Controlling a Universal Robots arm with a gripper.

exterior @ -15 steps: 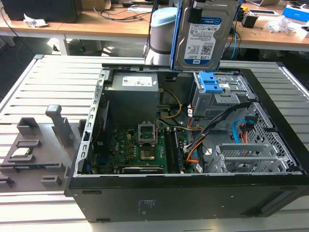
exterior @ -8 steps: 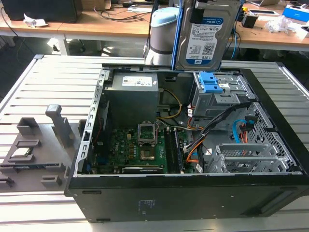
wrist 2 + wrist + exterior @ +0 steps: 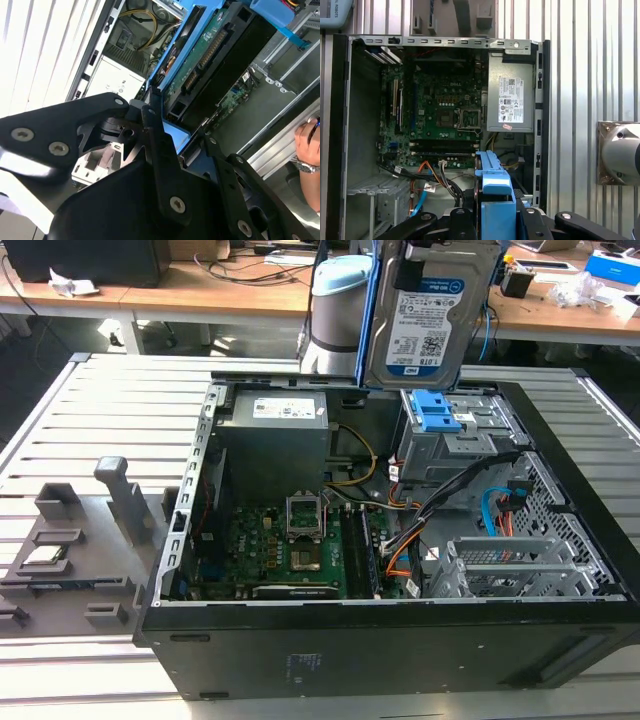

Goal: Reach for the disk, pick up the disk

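The disk (image 3: 425,325) is a silver hard drive with a white-and-blue label and a blue frame along its edge. In the exterior view it hangs upright in the air above the back of the open computer case (image 3: 400,640), over the drive cage (image 3: 450,445). My gripper (image 3: 177,132) is shut on it, its black fingers (image 3: 152,125) clamping the drive's end. In the second wrist view the disk (image 3: 210,55) shows its green circuit side. In the first wrist view my gripper (image 3: 492,216) holds the disk (image 3: 492,182) edge-on by its blue frame, above the case interior.
Inside the case lie the motherboard (image 3: 290,550), the grey power supply (image 3: 275,435), cables and the cage's blue latch tabs (image 3: 438,410). A grey fixture (image 3: 70,550) sits on the slatted table at the exterior view's left. A person's hand (image 3: 306,145) rests beside the case.
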